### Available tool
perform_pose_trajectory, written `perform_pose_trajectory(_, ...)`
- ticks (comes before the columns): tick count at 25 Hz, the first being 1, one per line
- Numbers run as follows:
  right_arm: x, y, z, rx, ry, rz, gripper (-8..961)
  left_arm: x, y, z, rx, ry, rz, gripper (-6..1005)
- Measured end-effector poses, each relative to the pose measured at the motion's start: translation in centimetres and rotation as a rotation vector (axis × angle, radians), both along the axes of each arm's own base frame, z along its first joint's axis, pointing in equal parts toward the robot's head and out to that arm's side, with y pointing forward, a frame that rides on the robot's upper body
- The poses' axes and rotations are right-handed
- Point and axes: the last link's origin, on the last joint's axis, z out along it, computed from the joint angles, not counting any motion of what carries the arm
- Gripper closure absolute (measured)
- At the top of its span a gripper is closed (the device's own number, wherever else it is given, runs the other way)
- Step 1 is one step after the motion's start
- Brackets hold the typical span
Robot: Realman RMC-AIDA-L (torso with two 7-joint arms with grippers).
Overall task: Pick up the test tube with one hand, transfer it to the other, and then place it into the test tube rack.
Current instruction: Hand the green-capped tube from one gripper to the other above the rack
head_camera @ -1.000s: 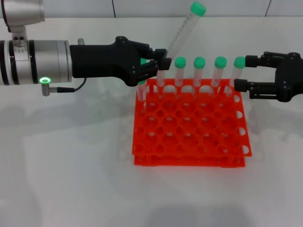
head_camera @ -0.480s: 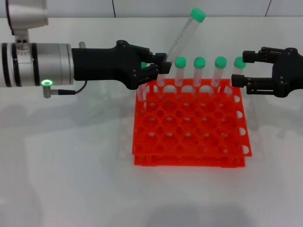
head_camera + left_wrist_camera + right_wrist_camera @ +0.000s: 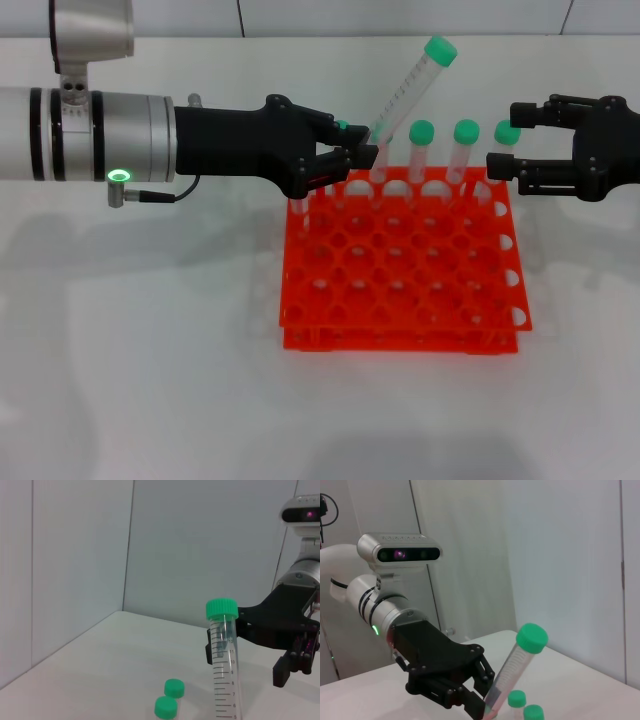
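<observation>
My left gripper (image 3: pixel 358 157), on the green-lit arm, is shut on the lower part of the test tube (image 3: pixel 403 95). The tube leans up and to the right above the rack's back row, its green cap (image 3: pixel 440 50) high. The orange test tube rack (image 3: pixel 400 275) stands on the table below. My right gripper (image 3: pixel 508 138) hangs open at the rack's back right corner, a short way right of the tube and not touching it. In the left wrist view the tube (image 3: pixel 223 665) stands close, with the right gripper's fingers (image 3: pixel 280 625) behind it. The right wrist view shows the left fingers (image 3: pixel 460 690) clamping the tube (image 3: pixel 512 672).
Six more green-capped tubes (image 3: pixel 422 135) (image 3: pixel 466 133) (image 3: pixel 506 133) stand upright in the rack's back row, close to both grippers. A further tube (image 3: pixel 299 205) sits at the rack's back left, under the left gripper. White table (image 3: pixel 150 350) lies around the rack.
The left arm has carried the tilted tube to the right, toward the right gripper. The right gripper has risen slightly and shifted a little left, still open.
</observation>
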Motion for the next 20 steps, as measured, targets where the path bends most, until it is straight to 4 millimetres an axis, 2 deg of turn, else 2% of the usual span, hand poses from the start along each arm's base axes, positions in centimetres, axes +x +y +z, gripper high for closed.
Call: perform_pose_trajectory(20, -0.23, 0.27, 0.89, 0.032, 0.051, -0.008, 186, -0.12, 0.07, -0.09, 0.001, 0.011, 0.004, 805)
